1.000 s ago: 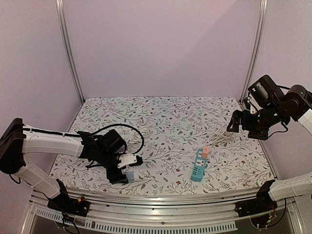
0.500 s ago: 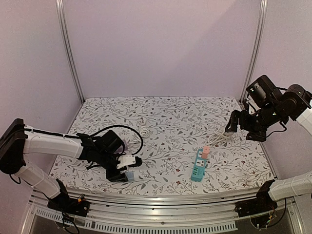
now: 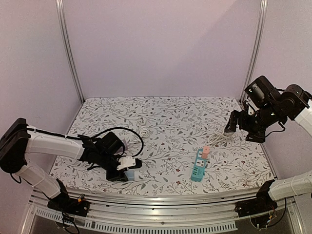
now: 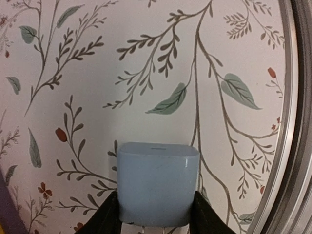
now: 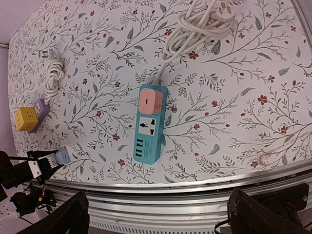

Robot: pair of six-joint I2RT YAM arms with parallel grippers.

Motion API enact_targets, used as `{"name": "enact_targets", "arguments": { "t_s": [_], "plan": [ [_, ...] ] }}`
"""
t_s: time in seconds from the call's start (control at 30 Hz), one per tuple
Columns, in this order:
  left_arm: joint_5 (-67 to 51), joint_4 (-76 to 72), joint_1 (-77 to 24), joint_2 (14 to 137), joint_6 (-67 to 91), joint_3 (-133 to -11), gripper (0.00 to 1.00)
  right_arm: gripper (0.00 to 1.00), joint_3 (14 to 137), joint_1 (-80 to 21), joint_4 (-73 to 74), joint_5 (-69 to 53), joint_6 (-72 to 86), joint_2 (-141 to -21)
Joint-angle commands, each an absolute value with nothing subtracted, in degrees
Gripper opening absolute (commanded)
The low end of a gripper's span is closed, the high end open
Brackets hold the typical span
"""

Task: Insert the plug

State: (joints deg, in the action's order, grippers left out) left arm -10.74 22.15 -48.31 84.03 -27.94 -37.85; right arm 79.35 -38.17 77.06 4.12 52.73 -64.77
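Note:
A light blue plug [image 4: 157,183] lies on the floral table near the front edge, and my left gripper [image 4: 156,210] is shut on it, a black finger [image 4: 105,219] pressed to each side. From above, the plug [image 3: 130,174] shows at the tip of the left gripper [image 3: 126,172]. A teal power strip [image 3: 198,168] lies right of centre with a pink plug [image 3: 206,151] seated in its far socket. In the right wrist view the strip [image 5: 149,129] has a free socket below the pink plug [image 5: 148,100]. My right gripper [image 5: 163,214] hangs open, high over the table's right side.
The strip's white cord [image 5: 195,24] is bundled at the far right. A yellow and purple cube adapter [image 5: 27,118] and a coiled white cable [image 5: 53,73] lie at the left. The table's metal front rail [image 4: 287,146] runs close beside the blue plug.
My left gripper's jaws have closed onto the blue plug, and the left arm has settled slightly lower. The right arm has drifted a little to the left.

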Motion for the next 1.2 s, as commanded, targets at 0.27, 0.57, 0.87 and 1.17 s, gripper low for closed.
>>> {"name": "enact_targets", "arguments": {
  "t_s": [0.27,0.57,0.87,1.17],
  "plan": [
    [-11.19,21.17,-47.55,84.9,-26.64,-39.1,0.11,0.99,79.57,-37.9,87.39,3.29,54.11,-65.79],
    [-8.38,22.42,-47.55,79.54,-20.49,-43.59,0.0,0.99,79.79,-37.9,85.09,2.0,54.92,-65.76],
    [-8.2,22.14,-47.79,76.14,-11.27,-49.49,0.0,0.99,79.82,-37.93,80.25,-1.77,55.12,-65.93],
    [-11.19,12.31,-51.9,75.96,1.51,-53.2,0.0,0.99,77.75,-38.14,66.02,-10.91,56.62,-64.37]
  ]
}}
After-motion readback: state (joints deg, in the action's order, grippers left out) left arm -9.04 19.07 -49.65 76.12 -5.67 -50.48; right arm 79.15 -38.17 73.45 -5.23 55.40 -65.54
